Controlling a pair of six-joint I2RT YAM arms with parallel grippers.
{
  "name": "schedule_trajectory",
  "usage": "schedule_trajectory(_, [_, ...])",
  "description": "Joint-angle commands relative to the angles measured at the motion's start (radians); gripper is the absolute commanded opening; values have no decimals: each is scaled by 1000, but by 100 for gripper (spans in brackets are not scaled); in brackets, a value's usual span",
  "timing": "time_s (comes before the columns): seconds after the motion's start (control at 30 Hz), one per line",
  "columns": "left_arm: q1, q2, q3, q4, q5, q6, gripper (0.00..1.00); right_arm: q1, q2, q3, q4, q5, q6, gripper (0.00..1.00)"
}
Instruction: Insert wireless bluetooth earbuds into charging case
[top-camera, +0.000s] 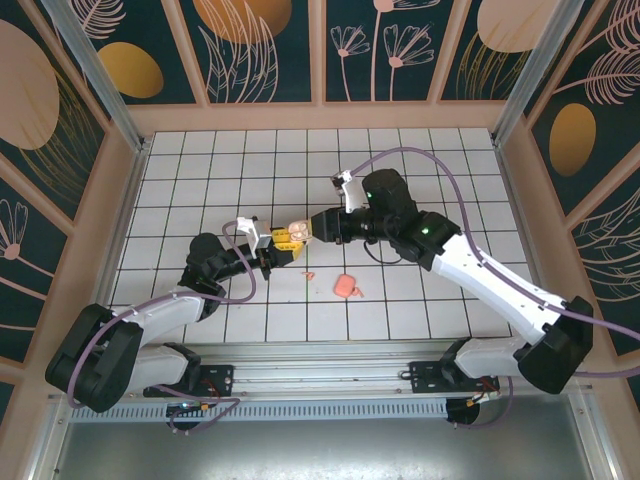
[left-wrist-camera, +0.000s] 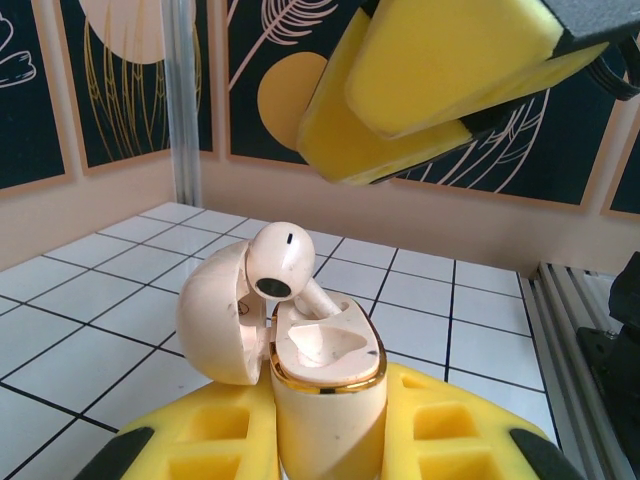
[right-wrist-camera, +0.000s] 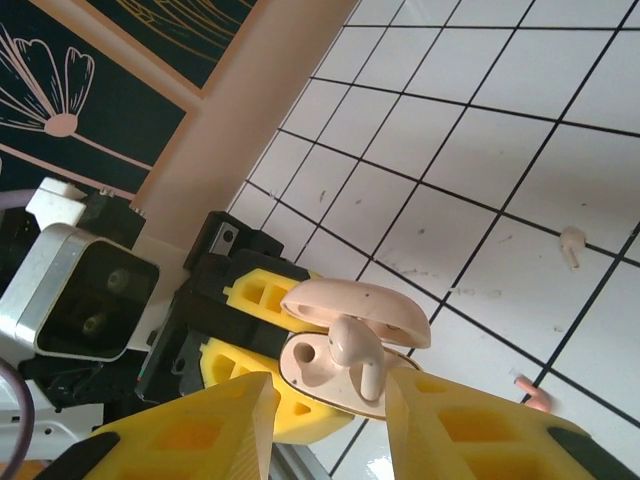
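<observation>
While the left gripper (left-wrist-camera: 325, 440) clamps the cream, gold-rimmed plastic charging case (left-wrist-camera: 325, 352), press the half-seated peach-cream earbud (left-wrist-camera: 280, 262) straight down into its socket with the right gripper (right-wrist-camera: 330, 400), jaws slightly apart.

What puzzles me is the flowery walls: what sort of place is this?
Probably a robot test cell: floral panels on aluminium posts box in a gridded white tabletop; left arm and right arm bolt to a rail.

No legible text or markings
</observation>
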Motion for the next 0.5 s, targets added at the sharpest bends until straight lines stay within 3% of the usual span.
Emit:
schedule_trajectory(0.0, [-2,4,22,17,7,-8,9,2,27,54,-63,-29,24,34])
schedule_trajectory(0.47, [-3,7,24,17,8,-8,9,2,102,106,-75,-25,9,34])
